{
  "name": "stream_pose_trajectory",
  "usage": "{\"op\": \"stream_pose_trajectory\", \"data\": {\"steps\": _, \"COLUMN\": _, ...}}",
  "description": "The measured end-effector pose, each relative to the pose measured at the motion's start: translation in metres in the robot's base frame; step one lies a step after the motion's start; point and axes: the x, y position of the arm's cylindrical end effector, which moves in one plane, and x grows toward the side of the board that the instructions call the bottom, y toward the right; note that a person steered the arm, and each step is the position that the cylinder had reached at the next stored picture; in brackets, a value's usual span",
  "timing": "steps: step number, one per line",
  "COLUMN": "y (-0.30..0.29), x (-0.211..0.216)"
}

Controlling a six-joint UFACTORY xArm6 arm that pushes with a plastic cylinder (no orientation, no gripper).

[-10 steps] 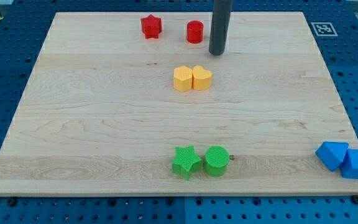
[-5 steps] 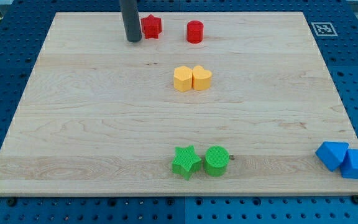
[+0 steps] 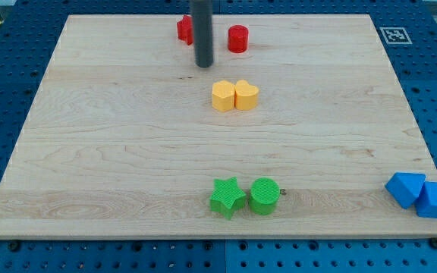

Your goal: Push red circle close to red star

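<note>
My tip (image 3: pixel 203 65) is now swung rightward, grasping nothing, planted below and between the half-hidden red star (image 3: pixel 183 29) and the upright red circle (image 3: pixel 238 38).

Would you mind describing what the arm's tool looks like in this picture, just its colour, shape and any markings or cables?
Only the rod shows: a straight, smooth cylinder, dark grey to almost black, of even thickness, entering from the view's top edge. My tip is a plain flat end with no pad or attachment. I can see no markings, labels or cables on it. The rest of the arm is out of the frame.
</note>
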Motion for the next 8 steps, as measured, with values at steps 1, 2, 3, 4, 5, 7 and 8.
{"op": "stream_pose_trajectory", "data": {"steps": 1, "y": 0.07, "x": 0.0}}
{"op": "stream_pose_trajectory", "data": {"steps": 2, "y": 0.118, "x": -0.009}}
{"op": "stream_pose_trajectory", "data": {"steps": 3, "y": 0.113, "x": -0.024}}
{"op": "stream_pose_trajectory", "data": {"steps": 4, "y": 0.076, "x": -0.036}}
{"op": "stream_pose_trajectory", "data": {"steps": 5, "y": 0.049, "x": -0.047}}
{"op": "stream_pose_trajectory", "data": {"steps": 7, "y": 0.025, "x": -0.054}}
{"op": "stream_pose_trajectory", "data": {"steps": 8, "y": 0.023, "x": -0.054}}
